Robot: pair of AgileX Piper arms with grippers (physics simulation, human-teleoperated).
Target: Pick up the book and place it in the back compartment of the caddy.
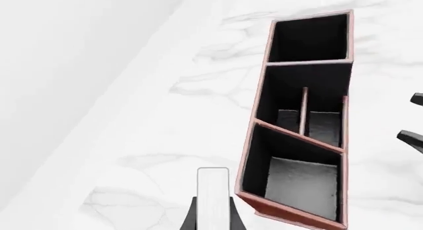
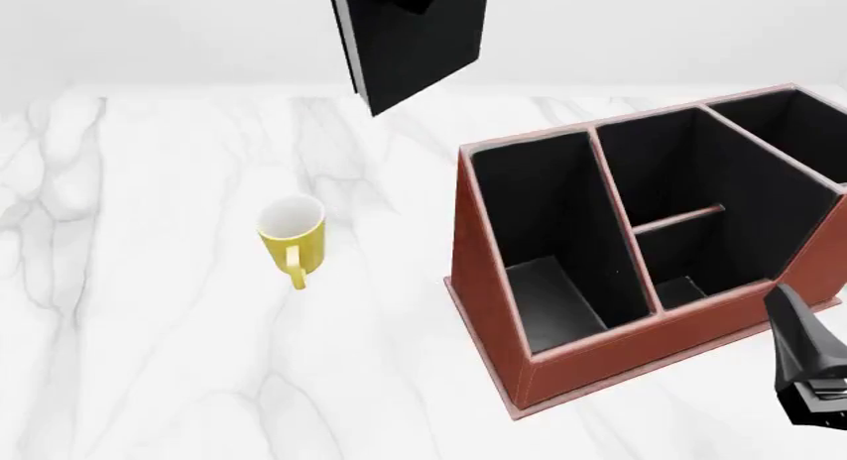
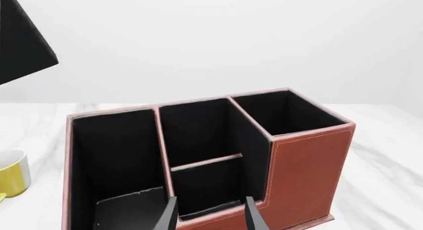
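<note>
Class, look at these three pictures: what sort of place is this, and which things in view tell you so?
Probably a simulated tabletop workspace, not a real room: a white marble table against blank pale walls, bearing only a red-brown caddy and a yellow mug, with a black book held aloft.

I am seeing the white marble table point(image 2: 159, 381) carrying the yellow mug point(image 2: 292, 238) at centre-left and the caddy point(image 2: 582, 351) sitting at right.

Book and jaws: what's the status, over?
Left gripper shut on book, held high. Right gripper open, empty, at caddy. Back compartment unobstructed.
</note>
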